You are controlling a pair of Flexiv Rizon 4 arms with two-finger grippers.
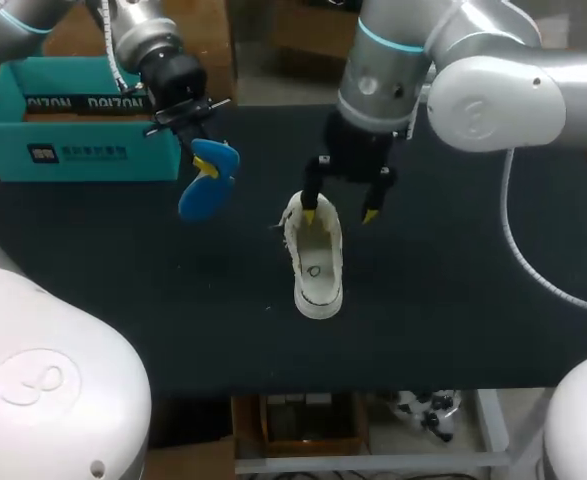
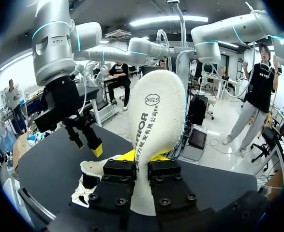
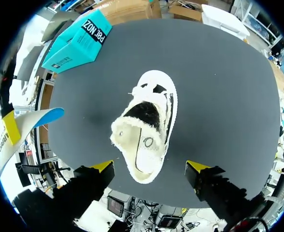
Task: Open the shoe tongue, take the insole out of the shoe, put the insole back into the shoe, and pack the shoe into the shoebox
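The white shoe [image 1: 314, 262] lies on the black table, its mouth open towards the front. My right gripper [image 1: 340, 215] hangs open above it, the yellow tips wide apart and empty [image 3: 150, 166]. My left gripper [image 1: 205, 168] is shut on the insole [image 1: 205, 185], blue on top, and holds it in the air left of the shoe. The insole's pale printed underside [image 2: 156, 121] stands upright between the left gripper's fingertips [image 2: 142, 157]. Beyond it are the shoe [image 2: 91, 176] and my right gripper [image 2: 86, 140].
The teal shoebox [image 1: 73, 120] stands open at the table's back left corner, also in the right wrist view [image 3: 76, 41]. Bare black table [image 1: 473, 280] stretches to the right of the shoe and in front of it.
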